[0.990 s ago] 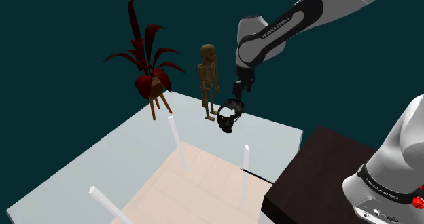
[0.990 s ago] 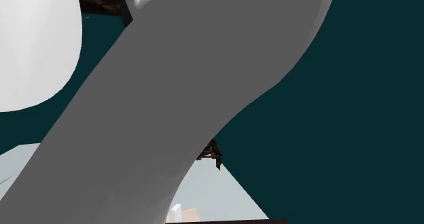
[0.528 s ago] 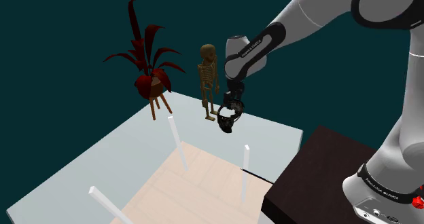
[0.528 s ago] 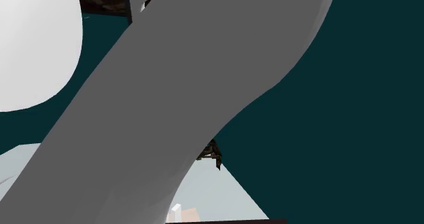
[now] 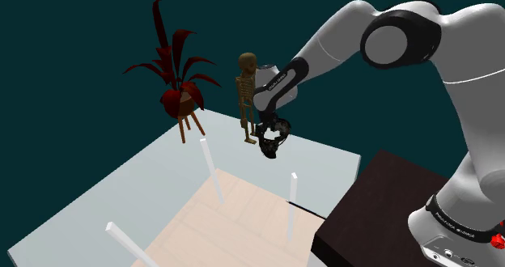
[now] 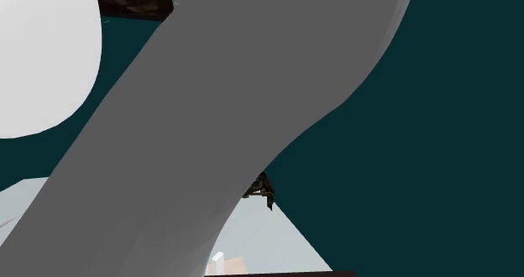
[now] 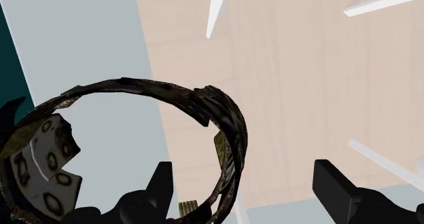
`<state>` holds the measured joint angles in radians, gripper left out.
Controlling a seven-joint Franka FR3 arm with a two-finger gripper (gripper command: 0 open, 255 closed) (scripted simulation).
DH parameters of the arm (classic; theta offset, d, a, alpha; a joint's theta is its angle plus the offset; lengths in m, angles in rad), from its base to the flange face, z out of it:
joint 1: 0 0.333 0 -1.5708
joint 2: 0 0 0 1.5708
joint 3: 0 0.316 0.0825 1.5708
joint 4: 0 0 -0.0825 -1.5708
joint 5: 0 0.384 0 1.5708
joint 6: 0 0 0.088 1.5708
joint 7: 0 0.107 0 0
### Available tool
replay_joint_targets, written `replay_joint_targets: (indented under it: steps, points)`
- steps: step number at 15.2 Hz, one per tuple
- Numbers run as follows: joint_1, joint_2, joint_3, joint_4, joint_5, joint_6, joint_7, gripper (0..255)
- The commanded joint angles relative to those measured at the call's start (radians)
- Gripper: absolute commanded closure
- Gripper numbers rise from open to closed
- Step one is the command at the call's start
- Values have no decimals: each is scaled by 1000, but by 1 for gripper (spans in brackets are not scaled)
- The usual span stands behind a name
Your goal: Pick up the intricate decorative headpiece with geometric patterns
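The dark, ring-shaped headpiece with pale patterned panels (image 5: 273, 141) sits near the far edge of the pale grey bench with a light wood inlay (image 5: 97, 205). A brown skeleton figurine (image 5: 248, 95) stands close at its ten o'clock in the shoulder view. A red-leaved plant on a wooden stand (image 5: 180, 79) is farther off the same way.

It looks light, thin and stiff, probably brittle at the ornaments. The plain band (image 7: 227, 124) seems the safest place to grip.

The black end effector (image 5: 276, 126) hangs right over it. In the wrist view its fingers (image 7: 243, 168) are spread wide and hold nothing, with the band passing between them. Against a second ago, the end effector is lower and the headpiece is unmoved.
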<state>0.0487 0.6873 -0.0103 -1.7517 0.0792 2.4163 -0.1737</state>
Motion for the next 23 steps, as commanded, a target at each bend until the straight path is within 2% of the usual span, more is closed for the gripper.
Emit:
replay_joint_targets:
  steps: [1,10,11,20,23]
  points:
    - [5,48,3,49,0,-5,5,0]
    - [3,130,6,76,3,51,0,0]
    - [3,133,6,80,3,49,1,255]
    - [3,130,6,76,3,51,0,255]
    - [4,96,4,63,2,30,2,255]
